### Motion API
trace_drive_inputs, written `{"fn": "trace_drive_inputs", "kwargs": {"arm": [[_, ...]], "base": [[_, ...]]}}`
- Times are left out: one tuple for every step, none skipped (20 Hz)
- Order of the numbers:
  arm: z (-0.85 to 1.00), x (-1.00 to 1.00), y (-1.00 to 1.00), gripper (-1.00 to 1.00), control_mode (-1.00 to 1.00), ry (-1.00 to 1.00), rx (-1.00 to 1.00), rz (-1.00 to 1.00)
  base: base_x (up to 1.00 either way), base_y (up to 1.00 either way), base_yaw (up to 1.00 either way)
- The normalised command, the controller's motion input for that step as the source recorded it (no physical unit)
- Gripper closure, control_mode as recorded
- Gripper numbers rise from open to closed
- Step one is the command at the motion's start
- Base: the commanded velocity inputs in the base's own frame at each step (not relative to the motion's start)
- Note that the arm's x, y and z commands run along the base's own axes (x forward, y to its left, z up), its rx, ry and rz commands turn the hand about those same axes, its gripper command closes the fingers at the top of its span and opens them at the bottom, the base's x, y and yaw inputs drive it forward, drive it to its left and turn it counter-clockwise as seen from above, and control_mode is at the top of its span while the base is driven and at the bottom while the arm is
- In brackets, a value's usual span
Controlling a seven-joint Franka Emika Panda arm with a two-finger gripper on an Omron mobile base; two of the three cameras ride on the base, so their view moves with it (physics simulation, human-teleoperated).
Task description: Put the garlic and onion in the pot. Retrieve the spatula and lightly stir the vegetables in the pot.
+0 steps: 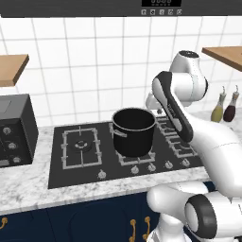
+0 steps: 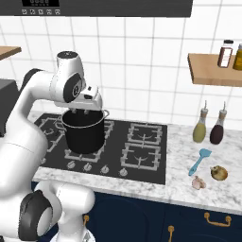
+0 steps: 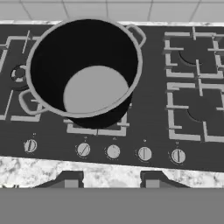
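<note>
Right base view: gripper (image 2: 81,112) in front of pot (image 2: 84,131), spread, empty; bottles (image 2: 209,125) beside spatula (image 2: 200,160).

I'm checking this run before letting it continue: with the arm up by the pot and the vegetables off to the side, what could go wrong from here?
1. The tool hangs in front of the pot and higher than it; a low swing could knock it off the burner.
2. The garlic and onion lie far right near the counter's front edge; a poor pinch may roll them off.
3. The spatula and two bottles crowd that spot and could be bumped.
</note>
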Motion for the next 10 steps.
{"fn": "trace_drive_inputs", "kwargs": {"arm": [[0.00,0.00,0.16,-1.00,-1.00,0.00,-0.11,0.00],[0.00,-0.21,0.01,-1.00,-1.00,0.00,-0.03,0.00],[0.00,-0.59,-0.14,-1.00,-1.00,-0.04,0.03,-0.04],[-0.12,-0.72,0.00,-1.00,-1.00,-0.05,0.00,0.00],[-0.24,-0.80,0.00,-1.00,-1.00,0.00,0.00,-0.03],[-0.11,-0.70,-0.45,-1.00,-1.00,-0.11,0.00,-0.15],[-0.32,-0.70,-0.34,-1.00,-1.00,-0.23,0.00,-0.15],[-0.24,-0.62,-0.40,-1.00,-1.00,-0.31,0.00,-0.20],[-0.41,-0.45,-0.71,-1.00,-1.00,-0.17,0.00,-0.23],[-0.41,-0.57,-0.71,-1.00,-1.00,-0.21,0.00,-0.23]], "base": [[0.00,0.00,0.00],[0.00,0.00,0.00],[0.00,0.00,0.00],[0.00,0.00,0.00],[0.00,0.00,0.00],[0.00,0.00,0.00],[0.00,0.00,0.00],[0.00,0.00,0.00],[0.00,0.00,0.00],[0.00,0.00,0.00]]}}
